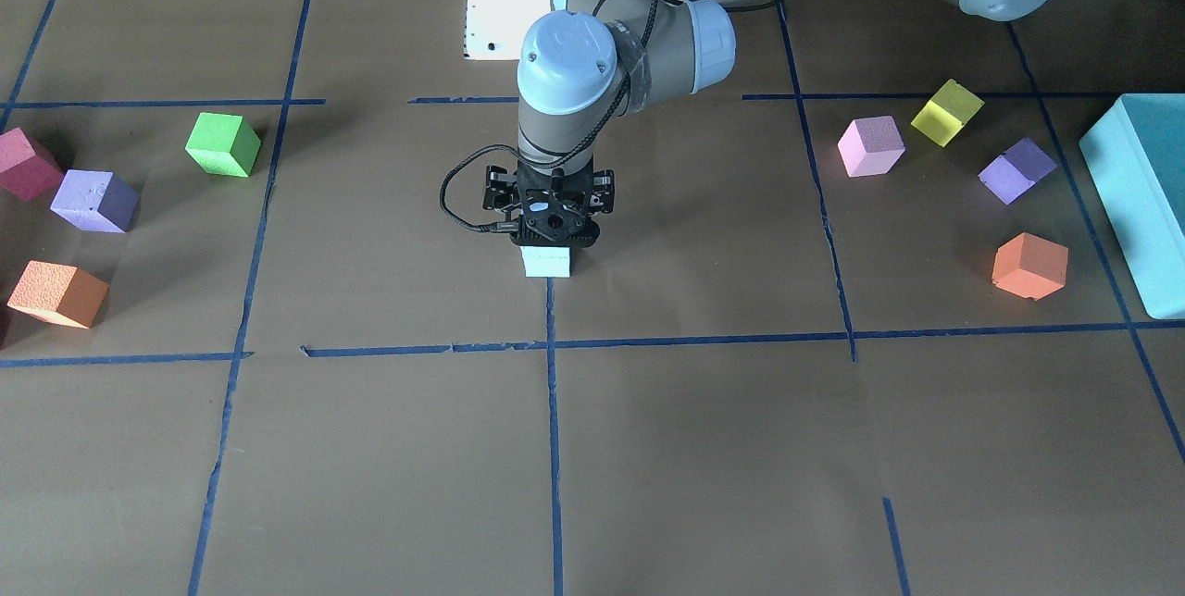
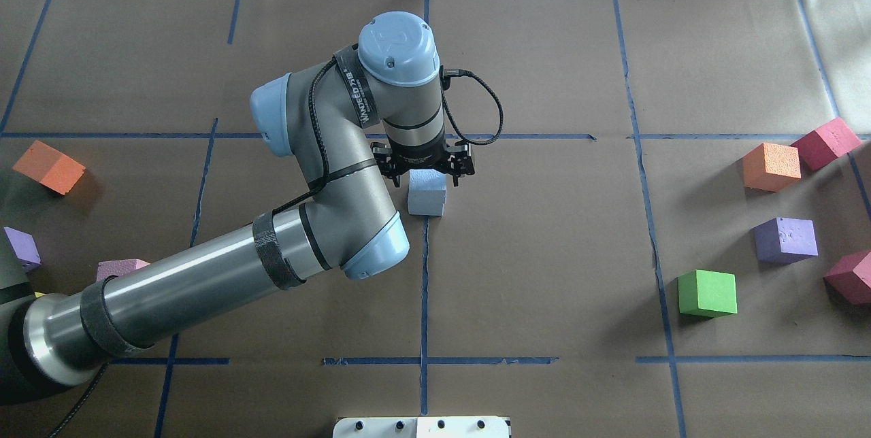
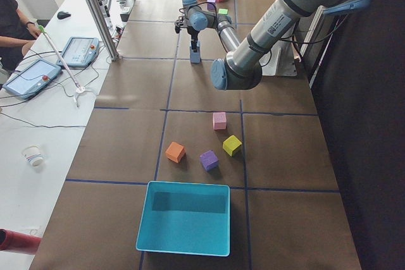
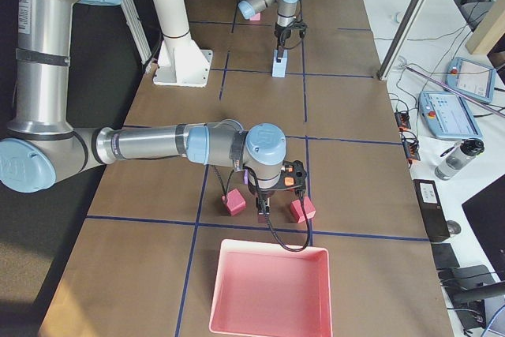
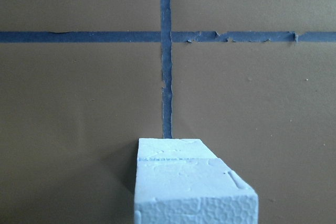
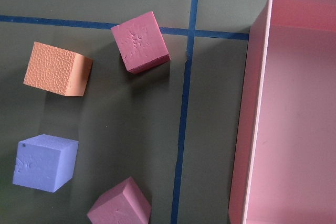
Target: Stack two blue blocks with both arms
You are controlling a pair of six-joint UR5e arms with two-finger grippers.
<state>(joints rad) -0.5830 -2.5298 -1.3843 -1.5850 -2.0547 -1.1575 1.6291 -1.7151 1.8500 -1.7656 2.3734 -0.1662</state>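
Two sky-blue blocks stand stacked at the table's centre, on a blue tape line. The upper block rests on the lower block; both also show in the left wrist view, the upper block in front of the lower block. My left gripper points straight down over the stack, its fingers open; the fingertips are hidden. My right gripper hovers over magenta cubes near the pink tray, far from the stack. I cannot tell whether it is open or shut.
Green, purple, orange and magenta cubes lie on my right side. Pink, yellow, purple and orange cubes lie on my left, beside the turquoise box.
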